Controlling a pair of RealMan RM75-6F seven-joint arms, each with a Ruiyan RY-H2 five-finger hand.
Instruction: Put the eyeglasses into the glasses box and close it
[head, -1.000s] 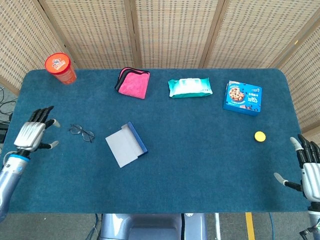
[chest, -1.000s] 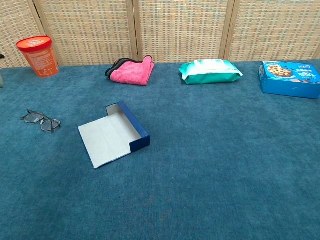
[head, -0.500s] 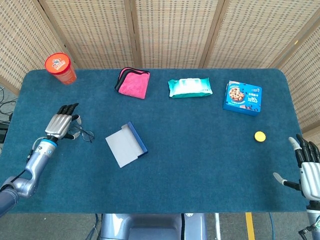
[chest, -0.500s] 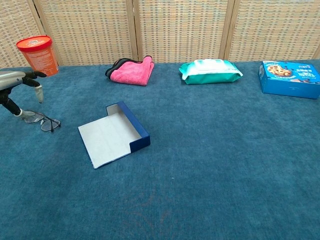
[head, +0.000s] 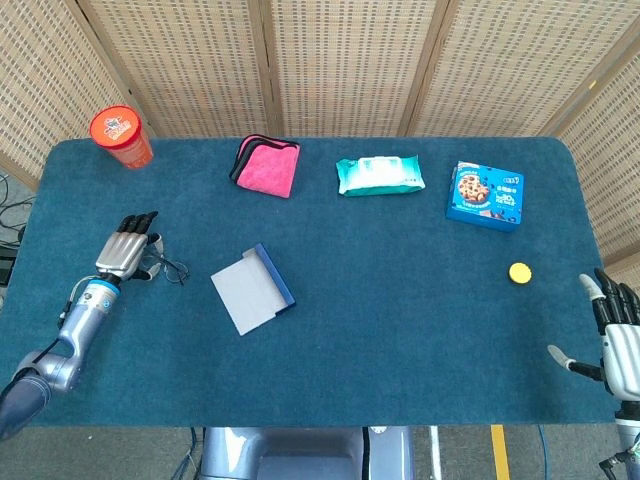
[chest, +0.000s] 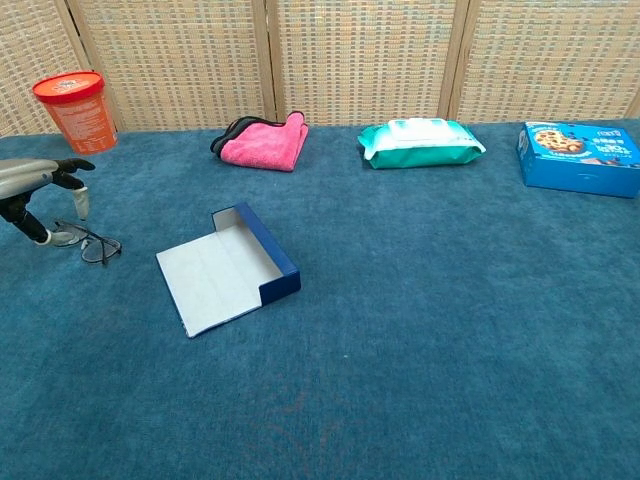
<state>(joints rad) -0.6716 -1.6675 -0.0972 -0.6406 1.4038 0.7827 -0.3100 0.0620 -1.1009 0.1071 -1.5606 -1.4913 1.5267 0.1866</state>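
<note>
The thin-framed eyeglasses (head: 168, 267) (chest: 92, 243) lie flat on the blue table, left of the glasses box. The box (head: 252, 290) (chest: 228, 270) is dark blue and lies open, its grey lid flat on the table. My left hand (head: 124, 256) (chest: 36, 180) hangs over the left end of the glasses, fingers together and pointing forward. Its thumb reaches the left lens, and part of that lens is hidden behind it. My right hand (head: 620, 346) is held open above the table's near right corner, seen in the head view only.
Along the back stand an orange tub (head: 121, 136) (chest: 76, 110), a pink cloth (head: 267, 165) (chest: 262, 141), a green wipes pack (head: 380, 175) (chest: 420, 142) and a blue cookie box (head: 485, 196) (chest: 580, 157). A small yellow disc (head: 519, 272) lies at the right.
My left hand has moved from the table's left edge to the eyeglasses and now sits much lower over them. The glasses, the box and my right hand have stayed put.
</note>
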